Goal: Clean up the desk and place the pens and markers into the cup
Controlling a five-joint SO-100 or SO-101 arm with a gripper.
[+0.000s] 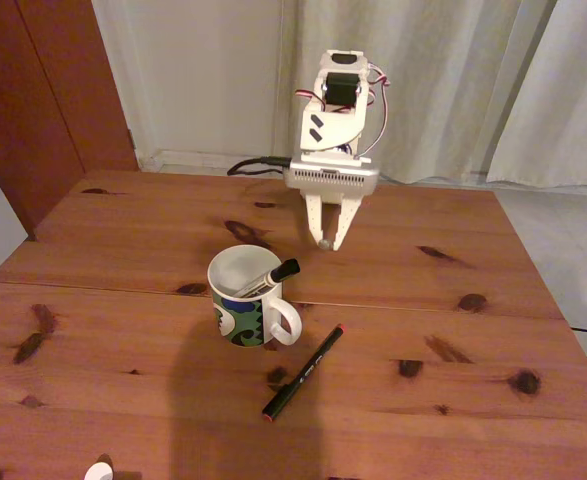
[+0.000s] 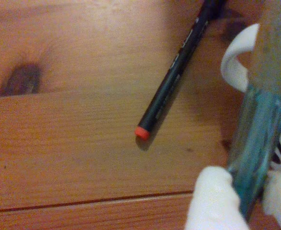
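White two-finger pincer [image 2: 248,201] clamps slim teal-green pen [image 2: 257,143] near its end, beside white patterned ceramic mug [image 1: 245,296] holding black-capped white marker [image 1: 269,279]. Thin black red-tipped pen [image 2: 176,72] lies on reddish wooden table [image 1: 123,230]. I judge pens light, stiff, slippery; grip mid-barrel.

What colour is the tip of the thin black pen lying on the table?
Red, clearest in the wrist view on the thin black pen.
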